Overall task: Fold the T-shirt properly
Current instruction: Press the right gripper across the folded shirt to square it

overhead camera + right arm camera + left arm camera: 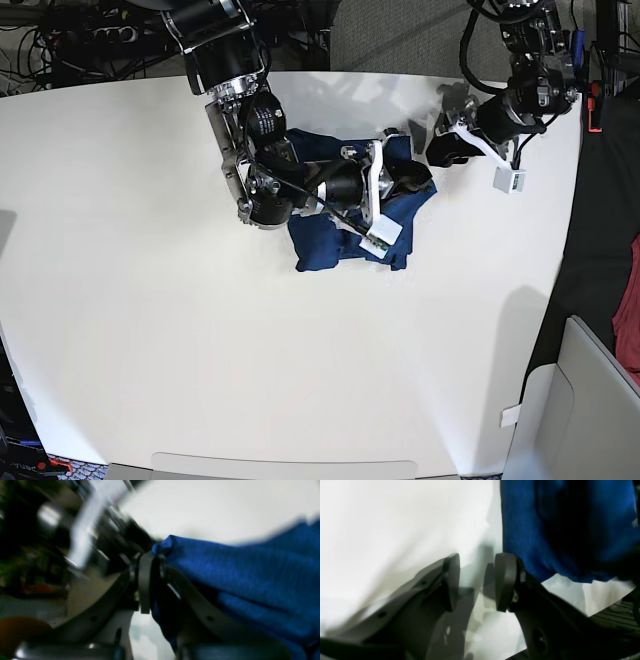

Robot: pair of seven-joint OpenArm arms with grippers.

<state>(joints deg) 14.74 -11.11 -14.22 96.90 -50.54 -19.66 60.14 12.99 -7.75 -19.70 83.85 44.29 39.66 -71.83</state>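
Note:
The dark blue T-shirt [325, 245] lies bunched in a heap on the white table [150, 300], right of centre at the back. My right arm reaches across it, and my right gripper [408, 182] is at the heap's right end. In the right wrist view that gripper [153, 580] is shut on a fold of the T-shirt [237, 575], and the cloth stretches away to the right. My left gripper [430, 118] hovers just beyond the heap's far right corner. It is open [477, 580] with nothing between its pads, and the T-shirt [532, 530] hangs beside its right finger.
The table's right edge [572, 200] runs close behind my left arm. A red cloth [628, 300] is beyond the table at the far right, above a grey bin [580, 400]. Cables and gear [90, 40] crowd the back edge.

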